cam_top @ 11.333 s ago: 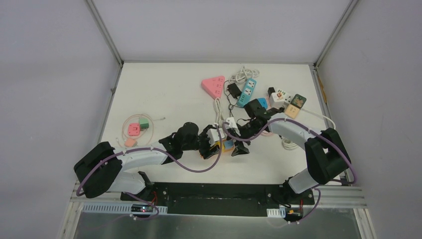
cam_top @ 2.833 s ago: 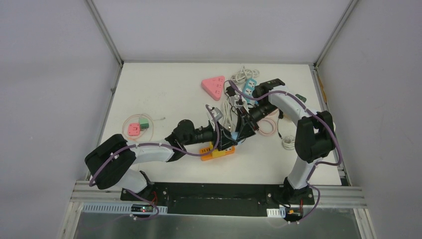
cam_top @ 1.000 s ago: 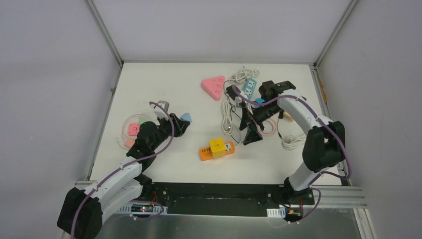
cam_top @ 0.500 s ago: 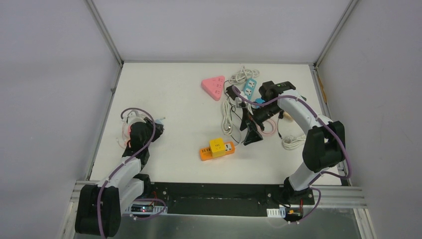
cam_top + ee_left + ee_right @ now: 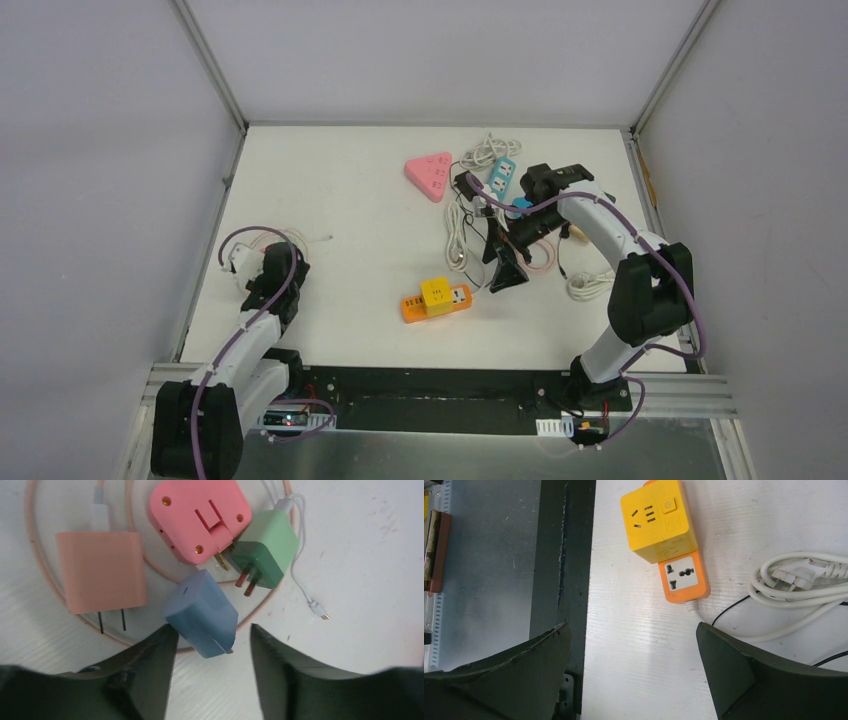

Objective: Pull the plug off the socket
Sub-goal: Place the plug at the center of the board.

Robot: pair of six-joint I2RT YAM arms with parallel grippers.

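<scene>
1. Two arms are at work in different places. Your left gripper (image 5: 211, 627) hangs over the left side of the surface (image 5: 350, 200), and your right gripper (image 5: 632, 625) hovers near the middle.
2. Your left jaws stand apart around the blue plug (image 5: 202, 612). A clear gap shows on one side, so nothing is pinched.
3. That plug lies tilted on the surface, just beside a pink adapter (image 5: 199, 519), a green plug (image 5: 265, 547) and a peach charger (image 5: 100, 570). It is well apart from the orange socket strip (image 5: 455, 298), so I judge it already off the socket.
4. Your right jaws are spread wide and hold nothing. They hover to the right of the strip, which carries a yellow cube (image 5: 659, 520).
5. By its look, the blue plug is small, light and rigid, with smooth plastic faces that could slip or skid. If you need to take hold, close across its two broad flat sides at mid-body, not on a corner.
6. The strip looks light too. Expect it to lift with anything you pull from it unless you pin it down.
</scene>
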